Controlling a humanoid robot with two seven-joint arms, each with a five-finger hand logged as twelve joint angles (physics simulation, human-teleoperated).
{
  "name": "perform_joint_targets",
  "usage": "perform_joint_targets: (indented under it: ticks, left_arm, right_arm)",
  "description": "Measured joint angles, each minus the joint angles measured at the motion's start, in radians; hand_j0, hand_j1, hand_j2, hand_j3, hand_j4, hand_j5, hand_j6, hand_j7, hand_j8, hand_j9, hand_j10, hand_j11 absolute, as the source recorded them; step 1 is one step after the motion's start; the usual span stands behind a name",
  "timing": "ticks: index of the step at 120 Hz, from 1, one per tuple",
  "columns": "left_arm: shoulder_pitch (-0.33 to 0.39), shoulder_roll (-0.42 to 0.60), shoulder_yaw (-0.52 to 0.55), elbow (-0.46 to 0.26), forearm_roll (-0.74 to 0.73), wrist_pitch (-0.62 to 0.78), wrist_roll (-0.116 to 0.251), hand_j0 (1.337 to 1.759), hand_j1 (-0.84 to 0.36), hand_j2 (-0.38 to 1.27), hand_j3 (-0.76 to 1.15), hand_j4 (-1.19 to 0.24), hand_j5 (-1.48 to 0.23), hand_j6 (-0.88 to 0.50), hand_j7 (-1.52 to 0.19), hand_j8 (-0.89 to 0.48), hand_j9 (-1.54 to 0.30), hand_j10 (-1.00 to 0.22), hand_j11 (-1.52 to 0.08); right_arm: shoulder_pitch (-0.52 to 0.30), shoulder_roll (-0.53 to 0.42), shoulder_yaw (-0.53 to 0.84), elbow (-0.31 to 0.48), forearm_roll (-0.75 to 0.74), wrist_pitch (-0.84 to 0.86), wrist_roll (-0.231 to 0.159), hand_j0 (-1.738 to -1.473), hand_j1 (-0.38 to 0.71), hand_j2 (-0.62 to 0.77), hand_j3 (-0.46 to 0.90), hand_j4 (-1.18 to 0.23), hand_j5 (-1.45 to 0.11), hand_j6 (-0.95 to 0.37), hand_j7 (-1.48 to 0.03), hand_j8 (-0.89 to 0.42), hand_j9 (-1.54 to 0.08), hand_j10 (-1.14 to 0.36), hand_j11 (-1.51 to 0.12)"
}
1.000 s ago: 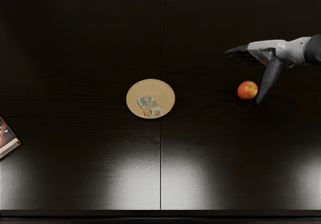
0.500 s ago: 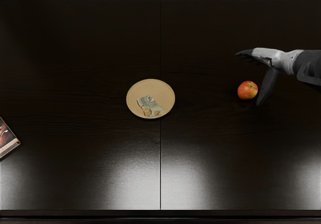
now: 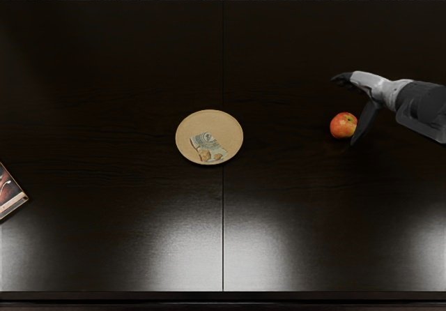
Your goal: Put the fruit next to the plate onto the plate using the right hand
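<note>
Toward the right side of the dark glossy bench (image 3: 139,67), the small round red-and-yellow apple (image 3: 343,125) sits on the surface, well apart from the round tan plate (image 3: 191,126) that lies near the middle. A small grey-blue and orange patch (image 3: 207,148) shows on the plate's near half; whether it is food or a printed pattern cannot be told. The right hand (image 3: 368,88) comes in from the right edge and hovers just beside the apple on its right and far side. Its fingers are spread apart and hold nothing: one long dark digit (image 3: 362,124) points down close against the apple's right flank, and the others (image 3: 341,79) reach out beyond the fruit. Whether that digit touches the skin is too fine to tell. By the look of it the task is at its very start. The reach toward the fruit is nearly made, but the grasp has not closed and the apple has not been lifted. Closing around it, carrying it leftward across the bare stretch of bench and setting it on the plate all remain. At the left edge the corner of a reddish-brown book (image 3: 10,192) juts into view, far from the work.
</note>
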Motion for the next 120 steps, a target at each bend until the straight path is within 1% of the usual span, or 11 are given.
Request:
perform_joint_targets:
  ticks: [31, 59, 105, 120]
  left_arm:
    - [0.000, 0.000, 0.000, 0.000, 0.000, 0.000, 0.000, 1.658, 0.07, 0.05, 0.00, -0.23, -0.30, -0.23, -0.30, -0.23, -0.30, -0.23, -0.30]
    - [0.000, 0.000, 0.000, 0.000, 0.000, 0.000, 0.000, 1.658, 0.07, 0.05, 0.00, -0.23, -0.30, -0.23, -0.30, -0.23, -0.30, -0.23, -0.30]
    - [0.000, 0.000, 0.000, 0.000, 0.000, 0.000, 0.000, 1.658, 0.07, 0.05, 0.00, -0.23, -0.30, -0.23, -0.30, -0.23, -0.30, -0.23, -0.30]
    - [0.000, 0.000, 0.000, 0.000, 0.000, 0.000, 0.000, 1.658, 0.07, 0.05, 0.00, -0.23, -0.30, -0.23, -0.30, -0.23, -0.30, -0.23, -0.30]
  right_arm:
    - [-0.003, 0.049, -0.055, -0.017, -0.074, -0.096, -0.018, -1.658, -0.17, -0.03, 0.00, -0.16, -0.20, -0.16, -0.20, -0.16, -0.20, -0.16, -0.20]
    - [-0.018, 0.077, -0.095, -0.023, -0.136, -0.164, -0.022, -1.658, -0.15, -0.03, 0.00, -0.18, -0.22, -0.18, -0.22, -0.18, -0.22, -0.17, -0.22]
    - [-0.060, 0.091, -0.101, -0.025, -0.190, -0.203, -0.022, -1.658, -0.08, -0.04, 0.00, -0.23, -0.30, -0.23, -0.29, -0.23, -0.30, -0.23, -0.30]
    - [-0.071, 0.107, -0.101, -0.041, -0.205, -0.207, -0.022, -1.658, -0.06, -0.05, 0.00, -0.25, -0.32, -0.25, -0.32, -0.25, -0.32, -0.25, -0.32]
